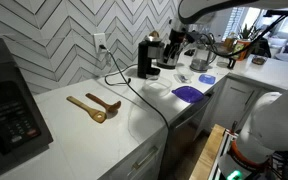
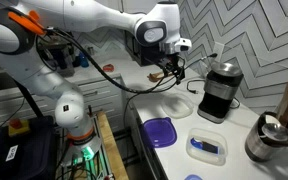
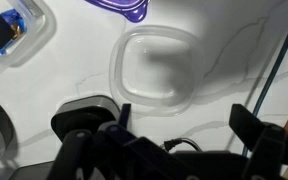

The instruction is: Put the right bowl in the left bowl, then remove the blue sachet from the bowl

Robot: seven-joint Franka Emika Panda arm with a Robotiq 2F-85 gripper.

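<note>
Above the white worktop [image 1: 134,125], toward the upper right of the frame in an exterior view: white arm [image 1: 219,8] bending down, jaws hanging over the dishes and clear of them all. In the wrist view, jaws spread wide, dark fingers [image 3: 79,125] at the bottom edge well apart. Gripping nothing.

At the upper left of the wrist view: blue sachet [image 3: 4,32], flat inside the clear dish [image 2: 194,150]. In both exterior views, that dish just beside the wider purple-blue lid [image 2: 160,133], side by side on the worktop and not nested. Purple-blue lid bare. Only its rim showing at the top edge of the wrist view.

At the centre of the wrist view, right above the jaws in the frame: a pale translucent tray [image 3: 159,70] with rounded corners, empty, resting on the worktop. In both exterior views, it is near the coffee machine.

Further back, near the top centre of an exterior view: black coffee machine [image 1: 147,57] against the herringbone tiles [image 1: 64,35]. Black cable [image 1: 134,90] trailing across the worktop from the wall socket [image 1: 101,42]. Left of centre, two wooden spoons [image 1: 94,106] lying together, well apart from the dishes. At the left edge, a black appliance [image 1: 9,105].
</note>
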